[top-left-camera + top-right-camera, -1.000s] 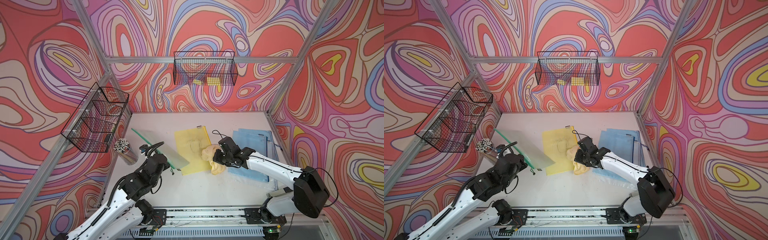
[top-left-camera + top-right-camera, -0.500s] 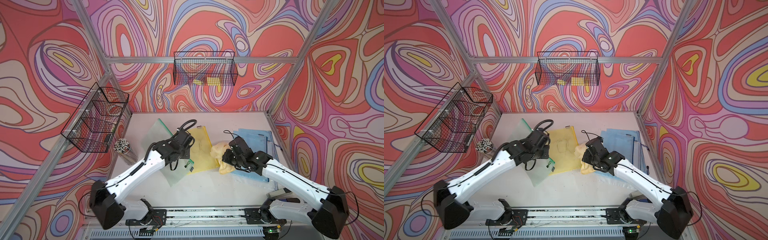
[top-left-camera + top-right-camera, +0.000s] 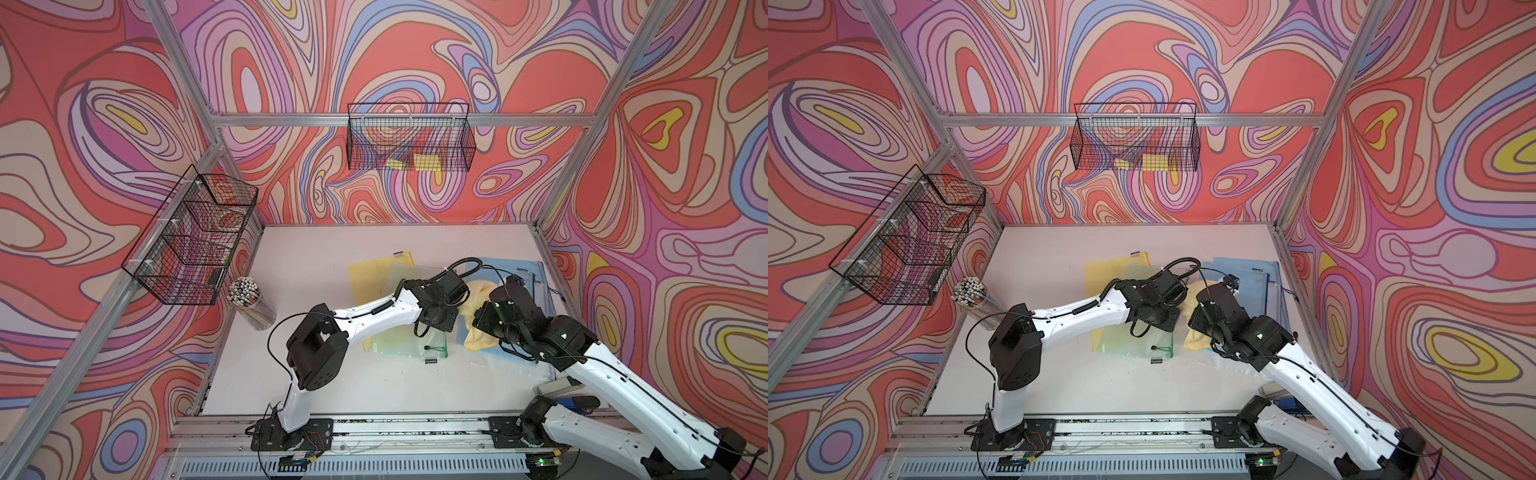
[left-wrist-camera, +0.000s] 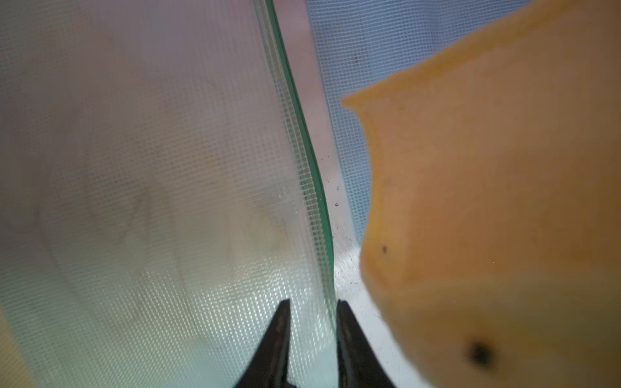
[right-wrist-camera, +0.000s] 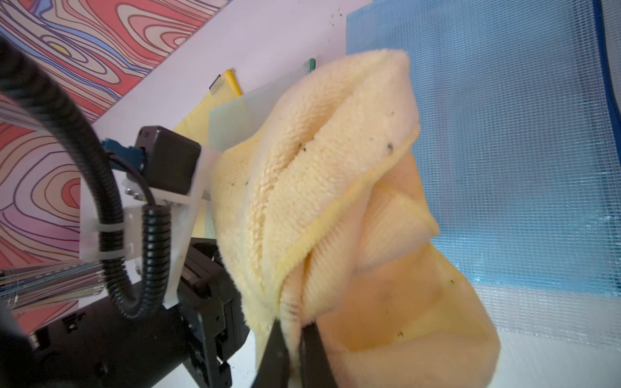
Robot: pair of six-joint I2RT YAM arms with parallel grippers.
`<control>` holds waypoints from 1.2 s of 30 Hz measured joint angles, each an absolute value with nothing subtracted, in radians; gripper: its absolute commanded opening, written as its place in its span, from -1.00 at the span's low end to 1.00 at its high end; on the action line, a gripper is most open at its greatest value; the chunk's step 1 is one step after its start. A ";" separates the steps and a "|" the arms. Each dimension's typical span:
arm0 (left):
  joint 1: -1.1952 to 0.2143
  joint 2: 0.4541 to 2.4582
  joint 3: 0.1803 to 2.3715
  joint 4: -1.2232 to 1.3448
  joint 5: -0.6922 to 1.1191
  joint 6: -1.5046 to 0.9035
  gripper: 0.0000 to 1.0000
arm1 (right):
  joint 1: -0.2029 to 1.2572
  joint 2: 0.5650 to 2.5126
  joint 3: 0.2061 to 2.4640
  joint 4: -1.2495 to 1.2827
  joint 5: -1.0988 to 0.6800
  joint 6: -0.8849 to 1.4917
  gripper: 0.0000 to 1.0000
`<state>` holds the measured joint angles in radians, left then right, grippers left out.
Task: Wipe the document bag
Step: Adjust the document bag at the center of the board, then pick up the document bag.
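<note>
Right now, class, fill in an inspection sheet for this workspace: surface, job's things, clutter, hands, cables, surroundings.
Surface: white table, bare at the front.
Job's things: green document bag lies partly over the yellow document bag; blue document bag beside them; yellow cloth bunched up.
Clutter: clear jar of white-tipped sticks; small black tag.
Hands: left hand open, astride the green document bag's edge; right hand shut on the yellow cloth.
Cables: black ribbed hose arches at the left wrist.
Surroundings: back wire basket and side wire basket on patterned walls.
</note>
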<state>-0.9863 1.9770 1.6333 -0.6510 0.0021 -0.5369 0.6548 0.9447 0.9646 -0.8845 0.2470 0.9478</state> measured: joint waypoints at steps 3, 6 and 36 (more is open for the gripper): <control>-0.980 1.937 1.554 -0.574 0.000 -0.558 0.93 | 0.655 0.979 0.965 -0.884 0.247 0.944 -1.00; -0.973 1.868 1.457 -0.508 -0.006 -0.572 0.98 | 0.655 1.034 0.978 -0.883 0.247 0.931 -1.00; -0.635 1.378 0.598 -0.128 0.195 -0.762 0.52 | 0.596 1.700 0.971 -0.511 0.062 0.843 -1.00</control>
<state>-0.6350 1.3781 0.5976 -0.1280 0.1947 -0.7624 0.5957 1.7000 0.9710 -0.5114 0.0620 0.8433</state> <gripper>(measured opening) 0.776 0.053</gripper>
